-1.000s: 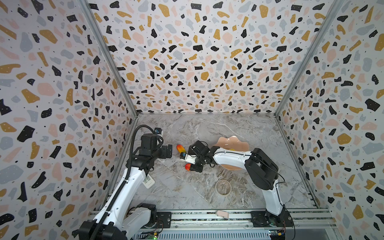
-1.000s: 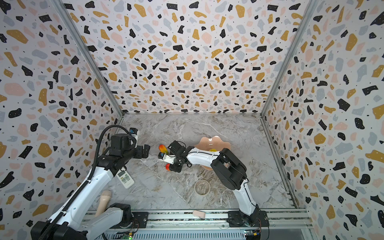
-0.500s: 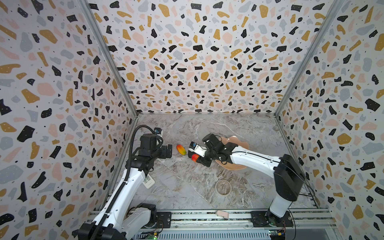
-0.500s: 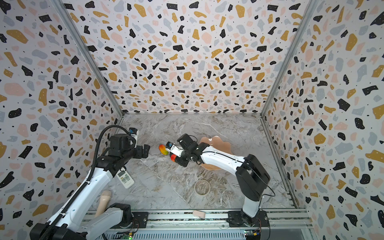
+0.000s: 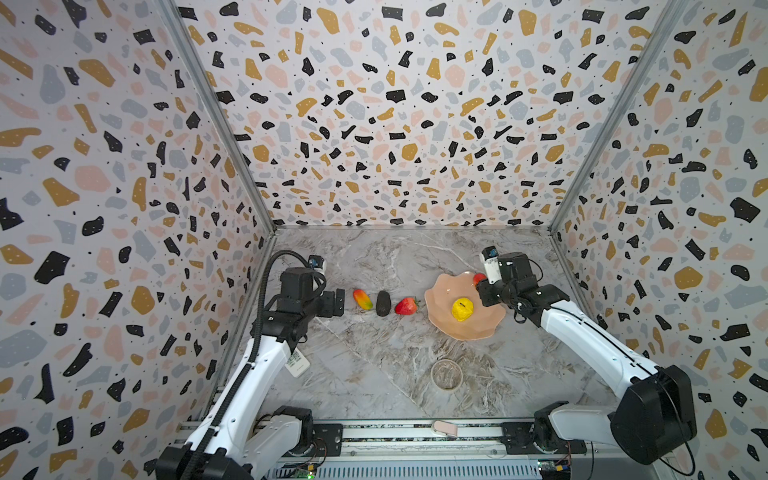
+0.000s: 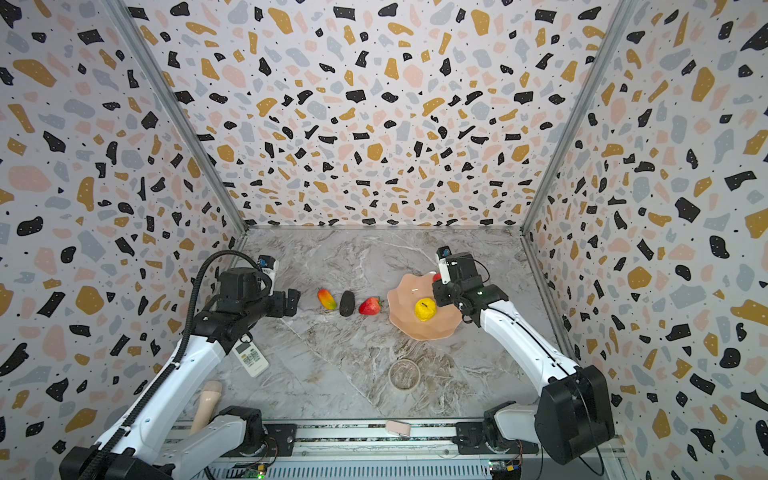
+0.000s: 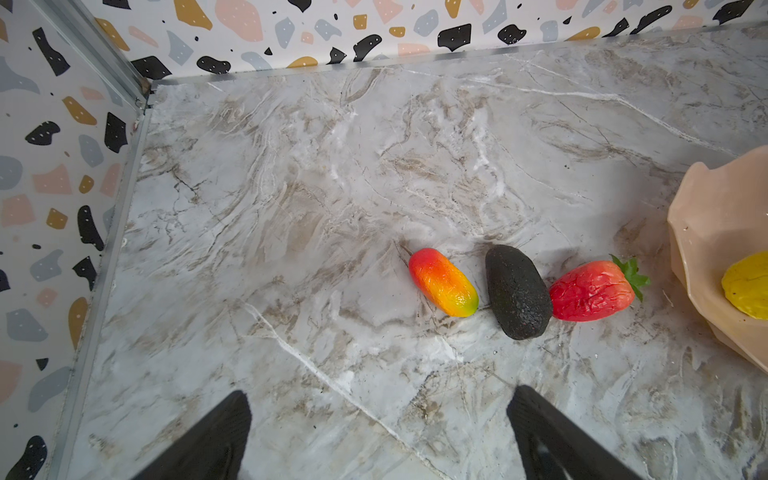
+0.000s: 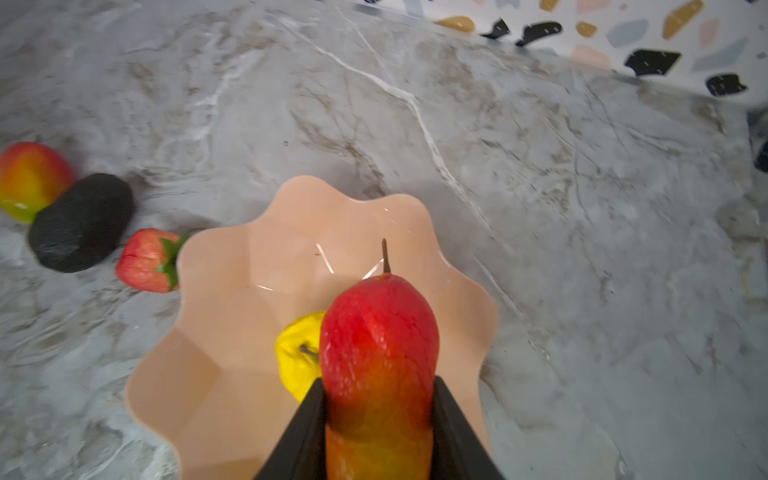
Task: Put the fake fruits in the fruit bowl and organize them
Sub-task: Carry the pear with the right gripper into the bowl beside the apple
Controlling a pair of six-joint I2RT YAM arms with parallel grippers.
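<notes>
The fruit bowl (image 5: 469, 330) is finished in glossy peach-pink. The bumpy fruit (image 5: 462, 309) is coloured yellow, the avocado (image 5: 382, 303) blackish, the strawberry (image 5: 406, 306) red with green leaves. The mango (image 5: 363, 299) and the clamped mango (image 8: 379, 353) are shaded from red into orange-yellow. The table (image 5: 374, 365) is marbled grey.

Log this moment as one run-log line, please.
right hand: shut on mango over fruit bowl | in bowl: yellow fruit | on table: second mango, avocado, strawberry | left hand: open, empty
</notes>
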